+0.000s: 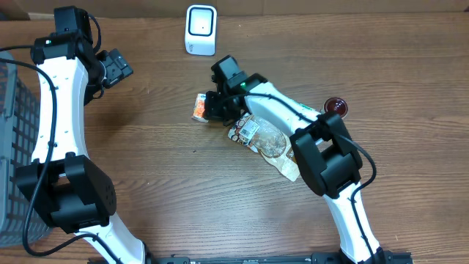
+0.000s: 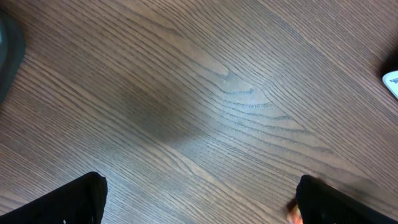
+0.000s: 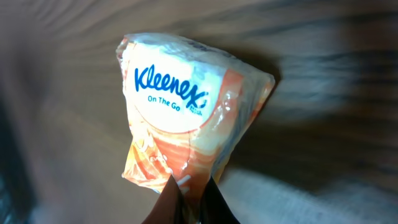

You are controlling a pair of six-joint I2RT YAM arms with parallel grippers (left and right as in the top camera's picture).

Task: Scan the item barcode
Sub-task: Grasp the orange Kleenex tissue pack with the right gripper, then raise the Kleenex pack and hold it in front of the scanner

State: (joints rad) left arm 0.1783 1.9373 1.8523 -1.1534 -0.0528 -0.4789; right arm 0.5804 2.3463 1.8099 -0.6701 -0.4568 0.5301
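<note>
**A:** While the right fingers (image 3: 214, 205) are pinched together on one end of the tissue pack (image 3: 186, 118), how much of the job would you call done?

**B:** The pickup only, I'd judge. The pack is near the middle of the worktop (image 1: 168, 191), and the scanner (image 1: 201, 29) stands at twelve o'clock from it, well apart. The face I can see carries the brand name and no barcode, so the scan itself is not yet done.

**A:** Is the pack off the wood?

**B:** I cannot tell from these views.

**A:** What else is around?

**B:** A crumpled plastic bag (image 1: 267, 143) lies at four o'clock of the pack, under the right arm. A dark red disc (image 1: 335, 107) sits further out at three o'clock, and a grey basket (image 1: 11, 147) is at the nine o'clock edge. The left fingers (image 2: 68, 202) hang wide apart over bare wood at ten o'clock, holding nothing.

**A:** Anything in the way?

**B:** The stretch up to the scanner looks bare. The likelier trouble is the thin hold on the wrapper letting the pack swing, and the barcode side may need turning toward the scanner.
</note>
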